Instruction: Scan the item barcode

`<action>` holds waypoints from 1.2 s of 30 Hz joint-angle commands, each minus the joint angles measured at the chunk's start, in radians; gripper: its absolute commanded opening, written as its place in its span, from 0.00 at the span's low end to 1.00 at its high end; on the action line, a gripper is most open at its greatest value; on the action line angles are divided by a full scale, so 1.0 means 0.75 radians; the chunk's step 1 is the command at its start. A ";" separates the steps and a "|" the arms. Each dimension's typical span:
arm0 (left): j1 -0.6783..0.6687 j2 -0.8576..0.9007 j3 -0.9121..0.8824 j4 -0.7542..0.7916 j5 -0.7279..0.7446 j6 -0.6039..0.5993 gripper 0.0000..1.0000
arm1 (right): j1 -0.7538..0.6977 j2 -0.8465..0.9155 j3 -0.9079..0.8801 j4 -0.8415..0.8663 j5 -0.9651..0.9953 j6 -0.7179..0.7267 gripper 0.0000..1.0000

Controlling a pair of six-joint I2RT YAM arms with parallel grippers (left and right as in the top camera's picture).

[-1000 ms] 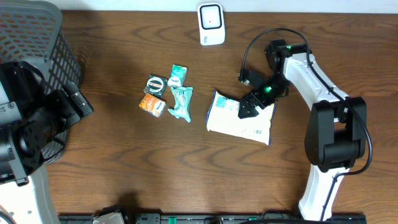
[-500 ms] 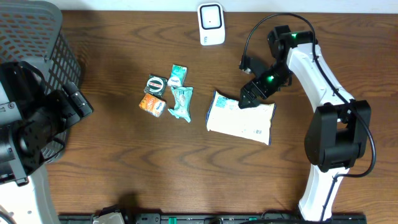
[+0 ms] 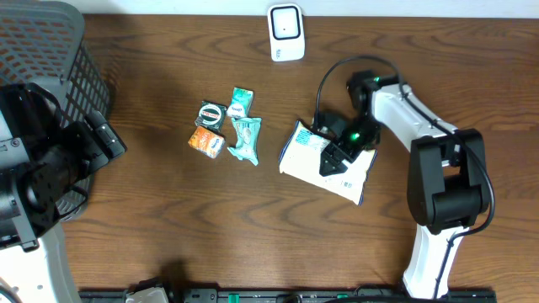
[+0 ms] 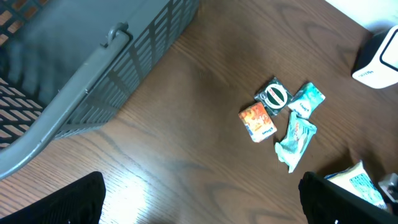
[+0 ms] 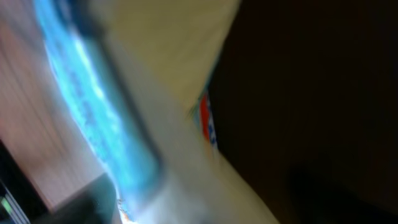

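Note:
The item, a flat white package with blue print (image 3: 305, 156), lies right of the table's centre; its corner also shows in the left wrist view (image 4: 359, 184). My right gripper (image 3: 337, 154) is down on the package's upper right part. The right wrist view is a blur filled by the package (image 5: 155, 87), so how the jaws stand is unclear. The white barcode scanner (image 3: 285, 32) stands at the far edge. My left gripper (image 4: 205, 208) hangs open over bare wood at the left, far from the package.
A grey mesh basket (image 3: 50, 50) fills the far left corner. Left of the package lie small packets: a round-labelled one (image 3: 210, 114), an orange one (image 3: 205, 140), a teal sachet (image 3: 241, 101) and a teal wrapper (image 3: 245, 140).
My right gripper pulled back toward the far edge, then came down onto the package. The package has turned slightly, its right end swinging nearer. The left arm has not moved.

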 commanded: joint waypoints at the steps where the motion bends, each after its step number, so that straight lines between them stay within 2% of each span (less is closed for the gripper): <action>1: 0.007 0.001 -0.012 -0.003 -0.013 -0.002 0.98 | 0.022 0.012 -0.067 0.060 -0.015 0.122 0.48; 3: 0.007 0.001 -0.012 -0.003 -0.013 -0.002 0.98 | 0.027 0.012 -0.066 0.071 -0.019 0.231 0.21; 4: 0.007 0.001 -0.012 -0.003 -0.013 -0.002 0.98 | 0.028 0.011 -0.058 0.081 -0.049 0.311 0.01; 11: 0.007 0.001 -0.012 -0.003 -0.013 -0.002 0.98 | 0.007 0.008 0.049 0.081 -0.482 0.515 0.01; 17: 0.007 0.001 -0.012 -0.003 -0.013 -0.002 0.98 | -0.060 0.006 0.278 0.149 -0.844 0.665 0.01; 24: 0.007 0.001 -0.012 -0.003 -0.013 -0.002 0.98 | -0.064 0.006 0.456 0.441 -0.847 1.044 0.01; 31: 0.007 0.001 -0.012 -0.003 -0.013 -0.002 0.98 | -0.007 -0.009 0.466 0.859 -0.827 1.309 0.01; 36: 0.007 0.001 -0.012 -0.003 -0.013 -0.002 0.98 | -0.004 -0.009 0.466 0.935 -0.826 1.434 0.01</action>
